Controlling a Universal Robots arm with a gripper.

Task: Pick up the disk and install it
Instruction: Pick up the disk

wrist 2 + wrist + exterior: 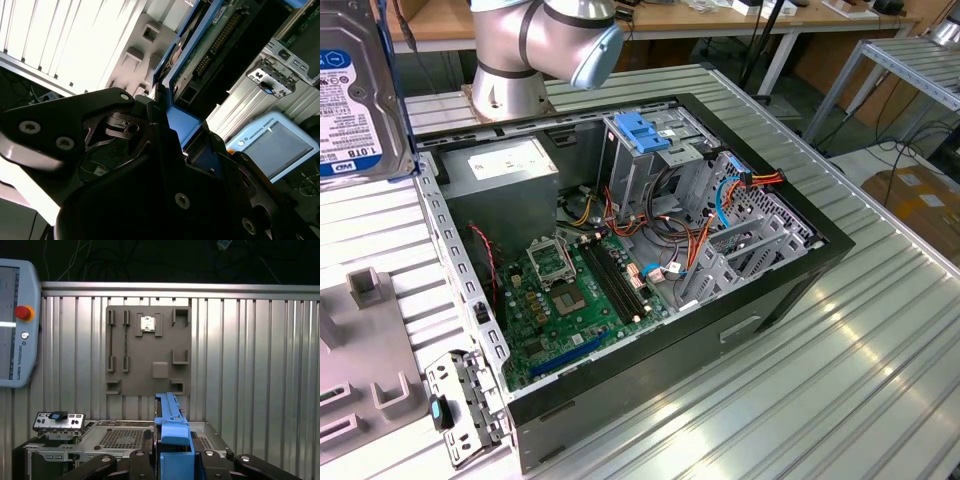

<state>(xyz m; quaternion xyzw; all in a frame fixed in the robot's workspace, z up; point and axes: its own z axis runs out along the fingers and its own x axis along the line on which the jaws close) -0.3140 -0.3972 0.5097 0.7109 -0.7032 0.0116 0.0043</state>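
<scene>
black gripper (174, 462) clamped on flat silver blue-railed disk (355, 100), long axis outward, exterior view's left of open black case (650, 385).

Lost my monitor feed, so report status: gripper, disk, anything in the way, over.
Gripper shut on the disk, at its blue rail. Disk aloft, outside the computer case, not installed. Cables crowd beside the drive cage.

The exterior view's left edge cuts off the disk (355, 100).
</scene>
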